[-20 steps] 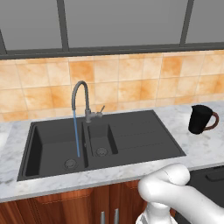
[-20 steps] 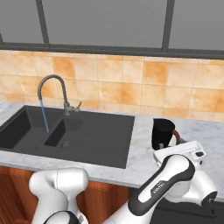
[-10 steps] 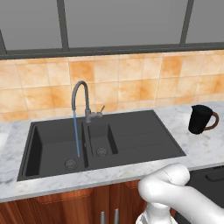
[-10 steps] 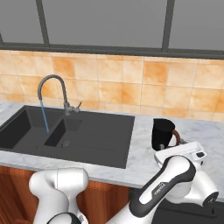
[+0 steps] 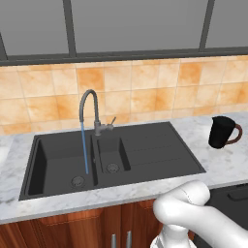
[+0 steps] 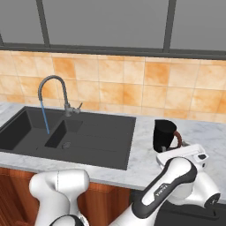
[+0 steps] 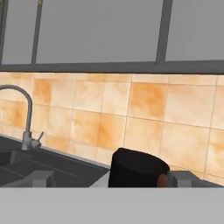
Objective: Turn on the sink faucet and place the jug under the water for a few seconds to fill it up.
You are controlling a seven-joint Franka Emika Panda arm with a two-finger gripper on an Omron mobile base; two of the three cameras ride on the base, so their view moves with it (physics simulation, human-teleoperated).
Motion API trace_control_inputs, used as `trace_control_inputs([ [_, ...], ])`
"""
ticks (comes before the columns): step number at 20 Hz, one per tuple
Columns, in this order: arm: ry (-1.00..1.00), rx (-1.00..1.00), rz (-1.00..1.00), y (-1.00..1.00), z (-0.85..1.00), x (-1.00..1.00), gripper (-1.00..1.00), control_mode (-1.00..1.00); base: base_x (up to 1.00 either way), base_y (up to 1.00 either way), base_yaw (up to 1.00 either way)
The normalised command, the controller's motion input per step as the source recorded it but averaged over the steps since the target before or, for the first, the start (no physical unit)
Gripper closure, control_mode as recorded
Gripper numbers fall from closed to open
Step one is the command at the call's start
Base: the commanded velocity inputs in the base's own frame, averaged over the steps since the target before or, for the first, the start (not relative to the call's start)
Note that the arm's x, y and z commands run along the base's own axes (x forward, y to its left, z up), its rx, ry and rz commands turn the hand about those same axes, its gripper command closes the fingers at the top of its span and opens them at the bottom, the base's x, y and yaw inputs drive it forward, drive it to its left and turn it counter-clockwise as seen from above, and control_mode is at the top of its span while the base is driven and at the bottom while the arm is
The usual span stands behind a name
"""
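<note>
Black jug with a reddish-brown handle, near-black sink, grey faucet, thin blue water, white-grey marbled counter, mottled orange tiles, reddish wood cabinets.

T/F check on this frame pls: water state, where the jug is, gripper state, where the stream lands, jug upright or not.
1. Water is running from the sink faucet. True.
2. The jug sits inside the sink. False: it stands on the marble counter to the right of the sink.
3. The gripper is shut on the jug's handle. False: its fingers stand wide apart on either side of the jug in the hand view, not closed on it.
4. The stream falls into the large left basin. True.
5. The jug lies tipped on its side. False: it stands upright, rim up.
</note>
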Motion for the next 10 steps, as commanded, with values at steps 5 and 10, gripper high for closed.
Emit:
trace_control_inputs([
  [5,0.02,0.00,0.00,-0.12,-0.01,0.00,-1.00,-1.00,0.00,0.00,0.00],
  [10,0.01,0.00,0.00,-0.28,0.00,0.00,-1.00,-1.00,0.00,0.00,0.00],
])
